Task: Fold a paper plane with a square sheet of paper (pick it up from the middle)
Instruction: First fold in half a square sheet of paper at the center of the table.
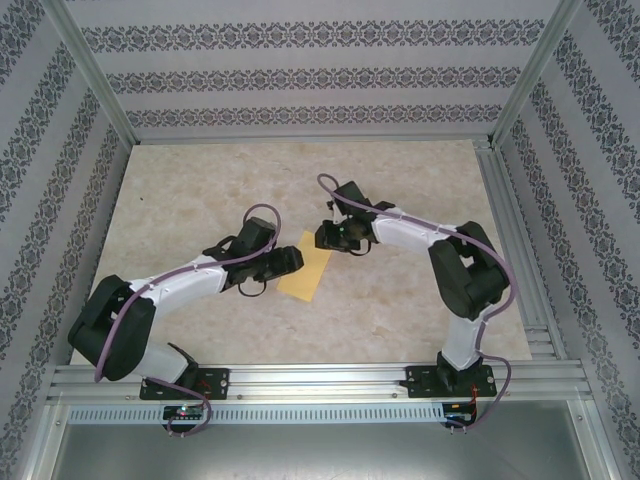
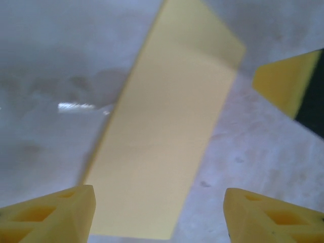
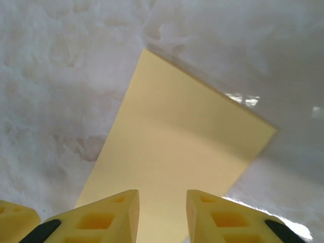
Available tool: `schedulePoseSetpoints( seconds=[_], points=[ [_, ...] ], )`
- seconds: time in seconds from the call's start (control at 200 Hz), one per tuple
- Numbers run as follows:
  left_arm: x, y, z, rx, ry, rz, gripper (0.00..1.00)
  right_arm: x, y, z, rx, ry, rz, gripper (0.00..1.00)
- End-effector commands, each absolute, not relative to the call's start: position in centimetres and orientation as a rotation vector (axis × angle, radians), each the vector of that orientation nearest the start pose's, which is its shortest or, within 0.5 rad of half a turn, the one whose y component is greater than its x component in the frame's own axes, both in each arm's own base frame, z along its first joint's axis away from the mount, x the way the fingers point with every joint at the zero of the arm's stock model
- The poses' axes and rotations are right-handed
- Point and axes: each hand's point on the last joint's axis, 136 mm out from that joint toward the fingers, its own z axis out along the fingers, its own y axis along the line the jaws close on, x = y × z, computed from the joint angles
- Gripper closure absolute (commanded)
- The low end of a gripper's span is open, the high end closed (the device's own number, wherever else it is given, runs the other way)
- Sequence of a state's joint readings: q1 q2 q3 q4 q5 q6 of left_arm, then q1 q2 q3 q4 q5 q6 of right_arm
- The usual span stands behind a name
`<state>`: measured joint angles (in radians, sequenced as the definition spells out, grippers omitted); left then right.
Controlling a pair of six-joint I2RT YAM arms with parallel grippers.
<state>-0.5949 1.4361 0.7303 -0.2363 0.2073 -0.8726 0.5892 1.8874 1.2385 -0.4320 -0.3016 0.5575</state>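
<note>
Nearest the arm bases, above the marbled table [image 1: 420, 300], the left gripper [image 1: 292, 260] sits at the left long edge of the square sheet of paper [image 1: 305, 272]. Its wrist view shows the jaws spread wide and holding nothing, with the sheet [image 2: 167, 136] flat on the table beneath them.

Just beyond, the sheet lies between the 2 grippers as a plain oblong, clearly longer than wide. By judgement, 1 fold in half has been made and pressed. No slanted nose folds, point or wings are visible, so most of the paper plane is left to do.

The long axis runs from near-left to far-right in the overhead view, closer to near-far than to a true diagonal. Both ends are square-cut, so the sheet has no tip and points neither way.

Farthest, the right gripper [image 1: 325, 237] stands at the sheet's far end. In its wrist view the fingers [image 3: 109, 212] are parted by a narrow gap and clamp nothing; the sheet [image 3: 177, 147] lies flat below.
</note>
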Motion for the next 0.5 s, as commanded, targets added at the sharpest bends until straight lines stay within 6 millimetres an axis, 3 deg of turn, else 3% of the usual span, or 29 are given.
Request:
schedulePoseSetpoints(
  seconds=[0.0,0.495],
  points=[
    [25.2,-21.1,4.9,-0.323,2.778,-0.738,0.29,35.1,29.4,4.4,-0.131,2.822,0.664,0.68],
    [24.4,-22.2,3.5,-0.293,2.842,-0.806,0.32,35.4,29.3,1.4,-0.139,2.888,0.593,0.68]
  ],
)
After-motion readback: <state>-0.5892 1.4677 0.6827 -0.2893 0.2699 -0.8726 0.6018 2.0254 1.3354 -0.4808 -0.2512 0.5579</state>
